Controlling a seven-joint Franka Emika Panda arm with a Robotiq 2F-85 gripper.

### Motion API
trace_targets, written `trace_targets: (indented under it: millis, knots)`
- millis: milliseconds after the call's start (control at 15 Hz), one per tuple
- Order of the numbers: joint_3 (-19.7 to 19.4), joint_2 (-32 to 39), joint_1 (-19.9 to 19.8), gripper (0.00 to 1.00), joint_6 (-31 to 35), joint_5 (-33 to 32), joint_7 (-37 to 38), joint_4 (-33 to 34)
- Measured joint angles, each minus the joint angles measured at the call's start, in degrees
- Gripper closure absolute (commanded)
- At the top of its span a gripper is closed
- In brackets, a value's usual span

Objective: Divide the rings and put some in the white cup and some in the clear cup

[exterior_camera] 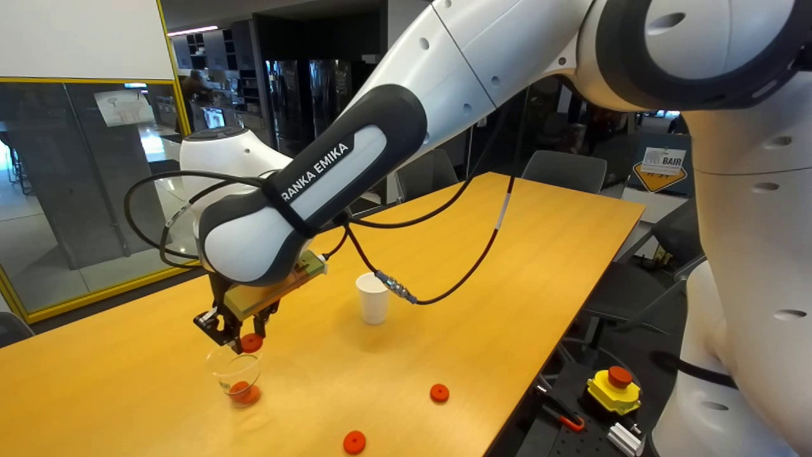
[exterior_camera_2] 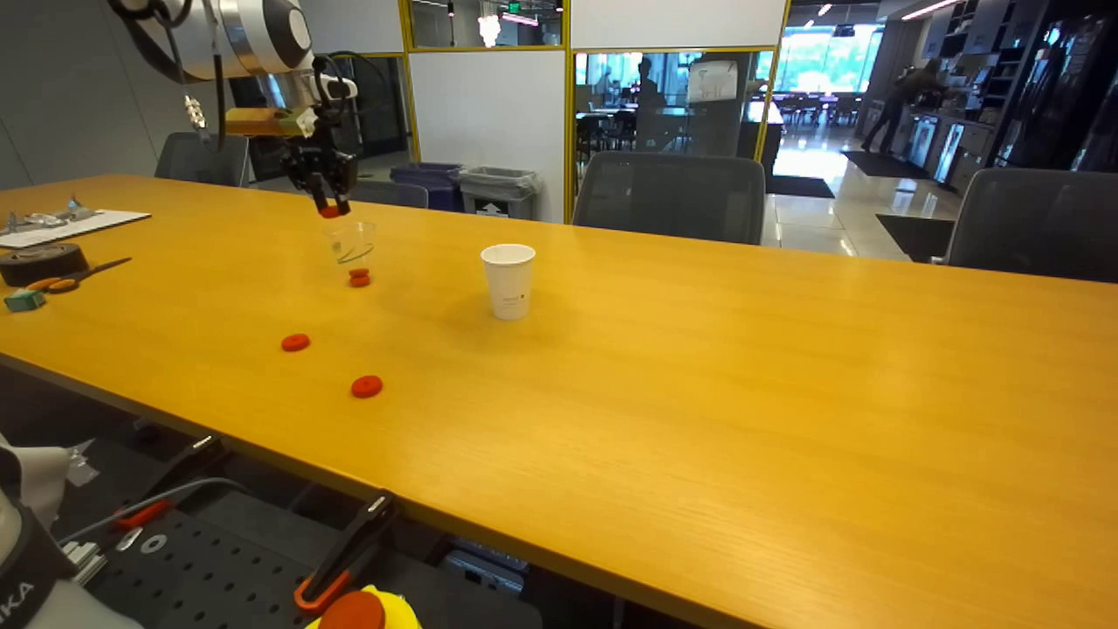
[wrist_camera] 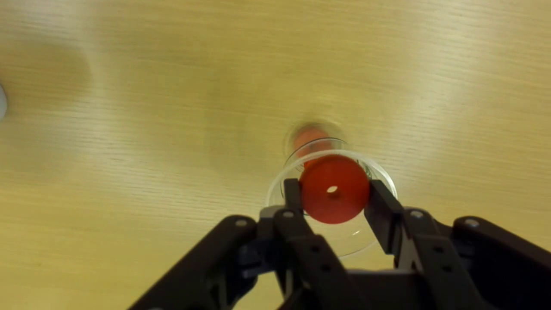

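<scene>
My gripper (exterior_camera: 248, 343) is shut on a red ring (wrist_camera: 335, 206), held flat between the fingertips just above the rim of the clear cup (wrist_camera: 387, 172). The clear cup stands upright in both exterior views (exterior_camera: 222, 371) (exterior_camera_2: 349, 240). At least two red rings (exterior_camera_2: 359, 278) lie in its bottom. Two loose red rings lie on the table, a ring (exterior_camera: 439, 393) and another ring (exterior_camera: 354, 442). The white cup (exterior_camera_2: 508, 284) stands upright, apart from the gripper; only a sliver shows in the wrist view (wrist_camera: 2, 103). Its inside is hidden. No orange-yellow rings are in view.
The wooden table (exterior_camera_2: 742, 393) carries a tape roll (exterior_camera_2: 42, 262), scissors (exterior_camera_2: 79, 278), a small green block (exterior_camera_2: 24, 300) and a white board with metal parts (exterior_camera_2: 61, 227). A cable (exterior_camera: 469, 273) hangs from the arm near the white cup. A red-and-yellow button (exterior_camera: 614, 390) sits beyond the table edge.
</scene>
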Motion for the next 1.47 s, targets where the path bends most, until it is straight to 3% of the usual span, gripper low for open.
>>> trace_targets:
  millis: [600,667,800,1000,1067,1467]
  knots:
    - [-0.22,6.85,0.38,0.83,-2.58,-0.18,-1.62,8.89]
    - [-0.26,7.44,0.38,0.34,-2.8,-0.18,-1.84,9.6]
    - [-0.35,8.51,0.38,0.28,-3.36,-0.18,-2.07,10.85]
    - [-0.43,9.6,0.38,0.04,-4.37,-0.18,-2.28,12.31]
    - [-0.45,9.8,0.38,0.0,-4.61,-0.18,-2.31,12.65]
    - [-0.79,8.68,0.38,0.0,-7.11,-0.18,-2.09,13.09]
